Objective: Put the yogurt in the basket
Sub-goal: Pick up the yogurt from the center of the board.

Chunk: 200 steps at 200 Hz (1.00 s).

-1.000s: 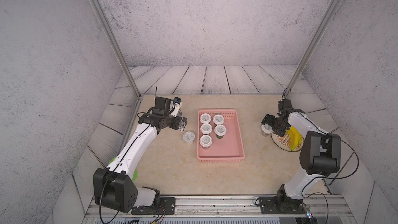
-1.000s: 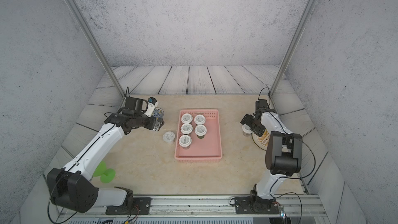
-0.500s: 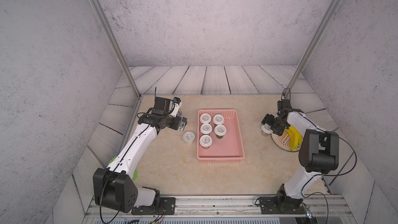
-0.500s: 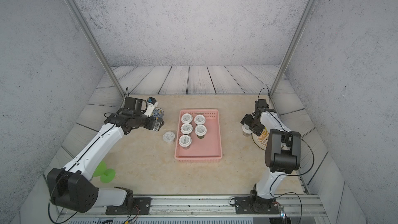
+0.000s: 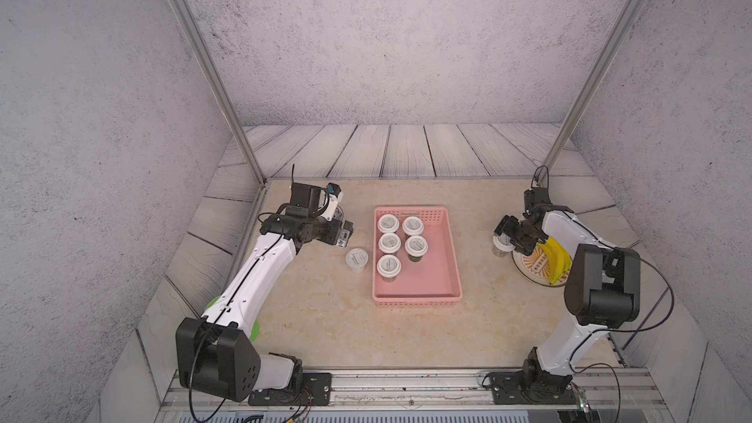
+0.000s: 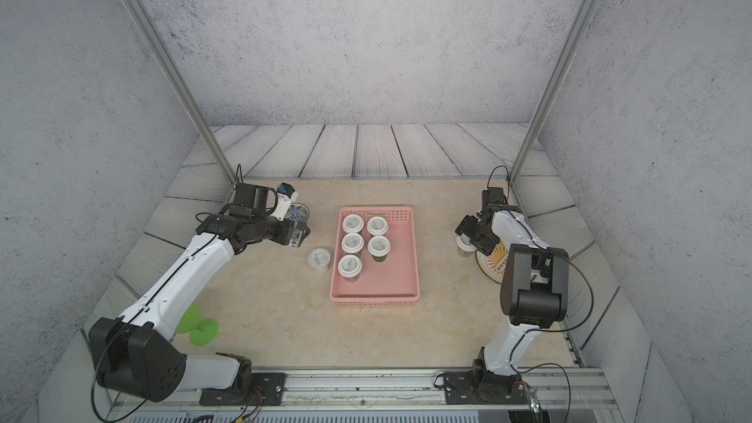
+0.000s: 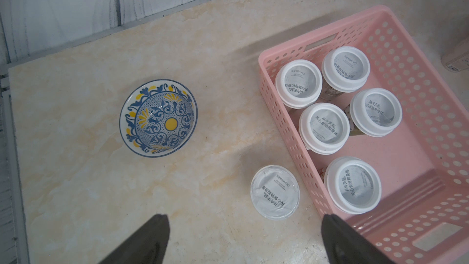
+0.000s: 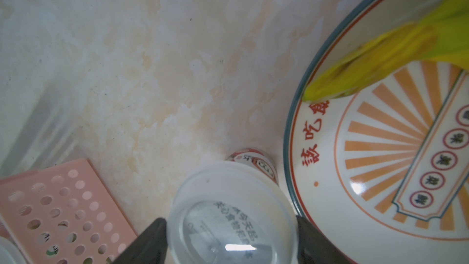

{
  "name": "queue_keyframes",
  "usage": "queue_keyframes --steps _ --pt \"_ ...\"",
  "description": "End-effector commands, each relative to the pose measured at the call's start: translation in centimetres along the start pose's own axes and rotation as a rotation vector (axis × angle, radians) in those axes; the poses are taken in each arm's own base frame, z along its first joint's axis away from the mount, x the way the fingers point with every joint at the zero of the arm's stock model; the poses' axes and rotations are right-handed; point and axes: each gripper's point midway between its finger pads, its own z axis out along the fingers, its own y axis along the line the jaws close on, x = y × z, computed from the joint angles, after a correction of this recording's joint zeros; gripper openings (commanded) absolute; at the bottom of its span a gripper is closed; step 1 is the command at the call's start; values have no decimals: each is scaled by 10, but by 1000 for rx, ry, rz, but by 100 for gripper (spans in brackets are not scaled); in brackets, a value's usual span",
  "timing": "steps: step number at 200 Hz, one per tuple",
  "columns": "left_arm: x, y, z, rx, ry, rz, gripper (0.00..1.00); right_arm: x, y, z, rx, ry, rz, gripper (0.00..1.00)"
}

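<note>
Only the right wrist view shows jaws flanking a yogurt cup (image 8: 232,214).

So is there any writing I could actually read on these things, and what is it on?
"从今天起, 关心食物和身体": grey print on the yogurt lids in the basket.
"Oarmilk": small brand line on the lid of the cup beside the basket.
Finer print on the lids: too small to read.
Red characters on the plate: too stylised to read surely.
Side label of the cup beside the plate: mostly hidden, unreadable.
</note>
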Motion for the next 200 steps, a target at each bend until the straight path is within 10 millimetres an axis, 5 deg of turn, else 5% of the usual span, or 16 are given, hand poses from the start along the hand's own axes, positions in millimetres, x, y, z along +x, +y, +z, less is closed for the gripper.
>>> queue_keyframes --steps 1,200 --pt "-1 2 -1 5 -8 -17 100 -1 -1 6 0 17 5 81" --pt "0 6 -1 -4 -20 -25 100 1 4 -6 -27 8 -9 71"
